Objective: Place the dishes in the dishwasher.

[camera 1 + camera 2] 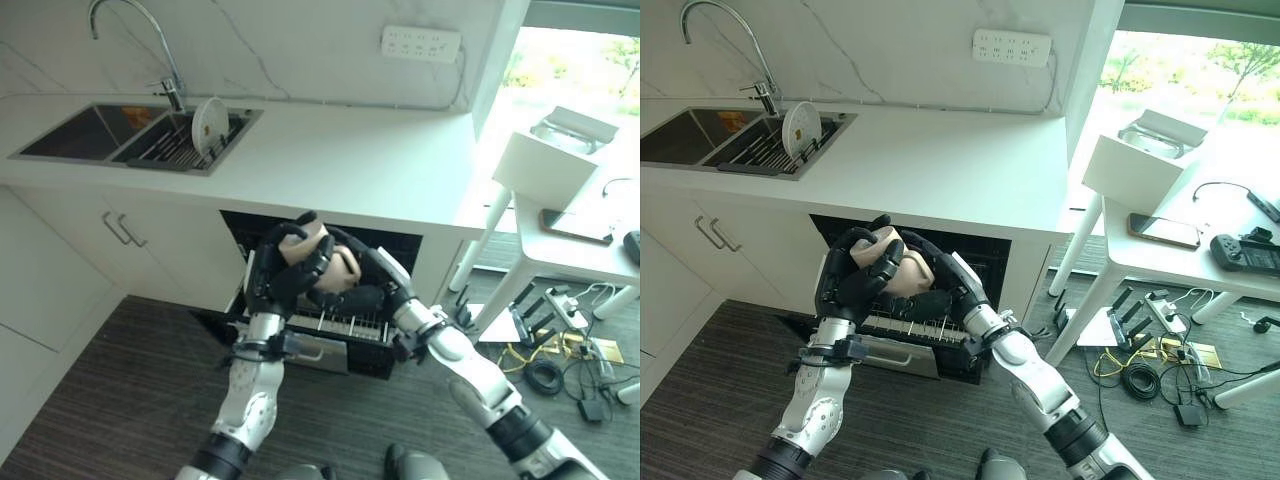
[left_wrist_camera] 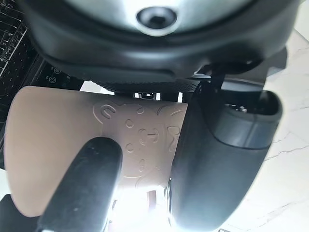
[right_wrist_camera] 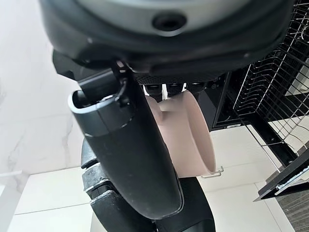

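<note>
Left eye view: beige dish (image 1: 318, 258) at frame centre, left hand (image 1: 280, 270) curled round it, right hand (image 1: 362, 285) beside it; pulled-out dishwasher rack (image 1: 340, 328) directly below.
Left wrist view: fingers (image 2: 82, 191) wrap the dish's embossed side.
Right wrist view: right hand's thumb (image 3: 128, 152) lies against the dish; its grip cannot be told.

A white marble wall (image 1: 300, 40) fills the top of the frame. Dark wood floor (image 1: 120, 390) lies at the bottom. White cupboards (image 1: 60, 260) stand at the left. A bright window (image 1: 580, 60) shines at the upper right.
</note>
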Tool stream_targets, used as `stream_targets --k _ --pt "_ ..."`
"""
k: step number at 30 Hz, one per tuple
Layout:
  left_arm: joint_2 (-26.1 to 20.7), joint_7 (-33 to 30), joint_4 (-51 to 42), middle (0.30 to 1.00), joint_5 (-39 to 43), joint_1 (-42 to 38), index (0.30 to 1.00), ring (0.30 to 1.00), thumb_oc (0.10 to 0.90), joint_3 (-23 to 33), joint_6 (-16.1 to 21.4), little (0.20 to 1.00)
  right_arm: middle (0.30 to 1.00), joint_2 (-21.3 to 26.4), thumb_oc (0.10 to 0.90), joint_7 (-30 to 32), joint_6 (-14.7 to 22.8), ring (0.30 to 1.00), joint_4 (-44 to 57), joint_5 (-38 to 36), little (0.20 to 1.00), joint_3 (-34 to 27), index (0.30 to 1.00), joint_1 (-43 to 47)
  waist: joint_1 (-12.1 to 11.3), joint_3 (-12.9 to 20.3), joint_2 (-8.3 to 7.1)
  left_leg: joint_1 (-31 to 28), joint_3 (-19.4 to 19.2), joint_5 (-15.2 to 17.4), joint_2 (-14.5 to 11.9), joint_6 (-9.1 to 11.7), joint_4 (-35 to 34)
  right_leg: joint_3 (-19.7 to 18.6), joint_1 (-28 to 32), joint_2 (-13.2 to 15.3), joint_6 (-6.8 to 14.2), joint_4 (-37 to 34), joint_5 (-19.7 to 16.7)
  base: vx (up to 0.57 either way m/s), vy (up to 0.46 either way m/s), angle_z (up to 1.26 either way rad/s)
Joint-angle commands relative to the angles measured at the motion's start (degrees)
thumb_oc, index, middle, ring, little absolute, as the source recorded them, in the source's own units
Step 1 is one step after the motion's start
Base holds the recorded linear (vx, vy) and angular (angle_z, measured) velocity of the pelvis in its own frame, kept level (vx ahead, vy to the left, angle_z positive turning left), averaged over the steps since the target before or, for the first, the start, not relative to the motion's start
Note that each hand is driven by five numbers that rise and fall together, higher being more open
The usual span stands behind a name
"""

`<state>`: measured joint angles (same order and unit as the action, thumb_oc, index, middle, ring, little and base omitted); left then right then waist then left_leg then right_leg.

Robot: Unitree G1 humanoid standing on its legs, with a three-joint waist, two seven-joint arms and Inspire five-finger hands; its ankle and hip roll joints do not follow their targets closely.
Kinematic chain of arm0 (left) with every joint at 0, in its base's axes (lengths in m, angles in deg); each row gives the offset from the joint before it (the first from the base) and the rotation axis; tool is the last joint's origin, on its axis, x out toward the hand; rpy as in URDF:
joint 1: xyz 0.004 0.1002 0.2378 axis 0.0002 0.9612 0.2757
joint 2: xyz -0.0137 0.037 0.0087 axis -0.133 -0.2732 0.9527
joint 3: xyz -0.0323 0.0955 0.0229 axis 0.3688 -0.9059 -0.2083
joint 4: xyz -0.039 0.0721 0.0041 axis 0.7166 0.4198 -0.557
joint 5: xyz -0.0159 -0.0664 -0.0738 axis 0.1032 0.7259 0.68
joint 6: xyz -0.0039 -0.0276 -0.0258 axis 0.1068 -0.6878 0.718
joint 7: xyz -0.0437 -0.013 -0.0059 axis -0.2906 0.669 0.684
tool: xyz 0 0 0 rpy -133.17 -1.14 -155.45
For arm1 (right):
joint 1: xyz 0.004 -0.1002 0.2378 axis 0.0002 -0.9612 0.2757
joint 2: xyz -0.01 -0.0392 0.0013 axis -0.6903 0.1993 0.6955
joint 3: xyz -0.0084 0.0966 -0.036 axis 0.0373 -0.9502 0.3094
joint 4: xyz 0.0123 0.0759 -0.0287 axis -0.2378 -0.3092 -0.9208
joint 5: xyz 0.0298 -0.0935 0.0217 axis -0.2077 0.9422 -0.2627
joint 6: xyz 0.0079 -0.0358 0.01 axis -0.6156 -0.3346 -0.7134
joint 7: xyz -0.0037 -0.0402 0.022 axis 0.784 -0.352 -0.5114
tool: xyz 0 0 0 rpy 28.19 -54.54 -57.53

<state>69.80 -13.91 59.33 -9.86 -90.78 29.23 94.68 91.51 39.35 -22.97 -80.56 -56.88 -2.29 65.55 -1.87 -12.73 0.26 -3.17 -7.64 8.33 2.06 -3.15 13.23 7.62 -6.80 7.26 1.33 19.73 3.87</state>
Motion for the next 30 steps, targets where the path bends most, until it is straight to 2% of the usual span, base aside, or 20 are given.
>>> stream_targets --k 1,8,21,22,24,30 --pt "1.02 1.57 -2.44 0.300 -2.35 -8.16 0.300 0.300 0.400 -4.03 5.31 0.300 0.900 -5.69 0.800 0.23 4.43 0.900 0.97 0.06 0.900 -0.98 0.900 10.82 -1.36 2.44 -2.40 0.21 0.61 8.35 -1.63 0.78 3.96 -0.26 4.51 4.66 6.95 -2.54 4.39 0.00 0.000 0.00" --pt "1.44 1.06 -1.82 0.300 -1.74 -9.08 0.300 0.300 0.400 -5.06 5.69 0.300 0.900 -7.16 0.800 2.47 4.97 0.900 -1.12 0.68 0.900 0.09 0.900 11.71 -1.55 2.10 -2.50 0.21 0.76 8.32 -1.49 0.68 3.96 -0.19 4.39 4.73 6.97 -2.54 4.18 0.00 0.000 0.00" --pt "2.63 -1.48 -1.99 0.300 -4.45 -11.91 0.300 0.300 0.400 -7.81 6.12 0.300 0.900 -9.69 0.800 6.10 5.42 0.900 -6.12 6.43 0.900 2.02 0.900 13.58 -1.79 1.67 -2.52 0.08 0.92 8.35 -1.23 0.67 3.96 0.12 4.43 4.81 6.89 -2.54 4.13 0.00 0.000 0.00" --pt "2.79 -1.43 -1.88 0.300 -4.45 -12.22 0.300 0.300 0.400 -8.02 6.14 0.300 0.538 -9.64 0.558 6.37 5.67 0.538 -6.50 7.68 0.538 2.08 0.538 13.83 -1.78 1.57 -2.56 0.09 0.90 8.31 -1.20 0.66 3.96 0.14 4.43 4.88 6.90 -2.54 4.10 0.00 0.000 0.00" --pt "3.12 -1.40 -1.85 0.300 -4.60 -12.62 0.300 0.300 0.400 -8.51 5.93 0.300 0.300 -9.61 0.400 7.15 6.36 0.300 -7.09 10.40 0.300 2.35 0.300 14.46 -1.80 1.43 -2.62 0.08 0.97 8.36 -1.10 0.64 3.96 0.22 4.37 4.94 6.95 -2.54 3.99 0.00 0.000 0.00" --pt "3.66 -2.00 -2.00 0.300 -5.35 -13.64 0.300 0.300 0.400 -9.52 5.17 0.300 0.300 -9.52 0.400 9.74 7.46 0.300 -7.97 13.03 0.300 2.76 0.300 15.42 -1.69 1.19 -2.52 0.10 0.92 8.43 -0.93 0.61 3.96 0.10 4.09 4.98 7.01 -2.54 3.80 0.00 0.000 0.00"
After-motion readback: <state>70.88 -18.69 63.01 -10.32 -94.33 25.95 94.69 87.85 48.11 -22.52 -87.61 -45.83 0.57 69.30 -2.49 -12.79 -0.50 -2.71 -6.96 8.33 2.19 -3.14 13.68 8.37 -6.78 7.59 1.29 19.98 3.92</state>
